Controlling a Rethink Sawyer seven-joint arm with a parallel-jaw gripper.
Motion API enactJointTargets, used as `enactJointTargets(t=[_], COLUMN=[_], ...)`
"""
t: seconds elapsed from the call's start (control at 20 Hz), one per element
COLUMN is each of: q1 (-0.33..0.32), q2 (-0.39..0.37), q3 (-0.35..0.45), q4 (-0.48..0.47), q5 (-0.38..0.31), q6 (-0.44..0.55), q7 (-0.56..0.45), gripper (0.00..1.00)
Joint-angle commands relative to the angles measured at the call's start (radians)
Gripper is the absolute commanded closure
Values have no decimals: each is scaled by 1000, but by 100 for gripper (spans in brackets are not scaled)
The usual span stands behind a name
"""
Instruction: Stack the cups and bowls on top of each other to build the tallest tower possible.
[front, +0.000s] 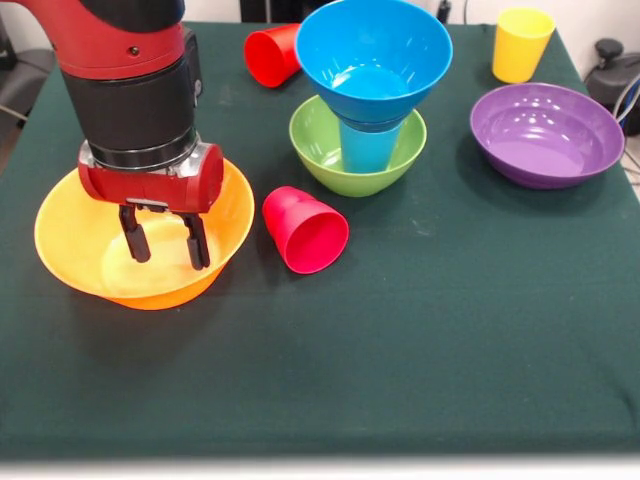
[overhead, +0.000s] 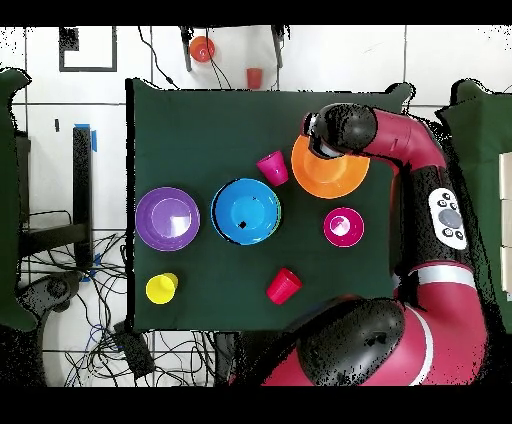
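My gripper hangs open above the near edge of the big orange-yellow bowl at the left, with nothing between its fingers. A tower stands in the middle: the green bowl, a light blue cup standing in it, and the blue bowl on top. One red cup lies on its side between the orange-yellow bowl and the tower. Another red cup lies at the back. The yellow cup stands upright at the far right, with the purple bowl near it. A small red bowl shows only in the overhead view.
From above, my arm's wrist covers part of the orange-yellow bowl. Beyond the table's far edge, two small objects, one orange and one red, sit on the floor. Cables lie beside the table.
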Motion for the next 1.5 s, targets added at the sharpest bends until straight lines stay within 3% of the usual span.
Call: enactJointTargets(t=[0.05, 0.55, 1.5], q1=[14, 18, 57], q2=[15, -62, -83], q3=[10, 2, -26], q4=[-3, 34, -15], q5=[3, 32, 76], q6=[-6, 46, 82], q7=[-3, 21, 59], gripper=[0, 0, 0])
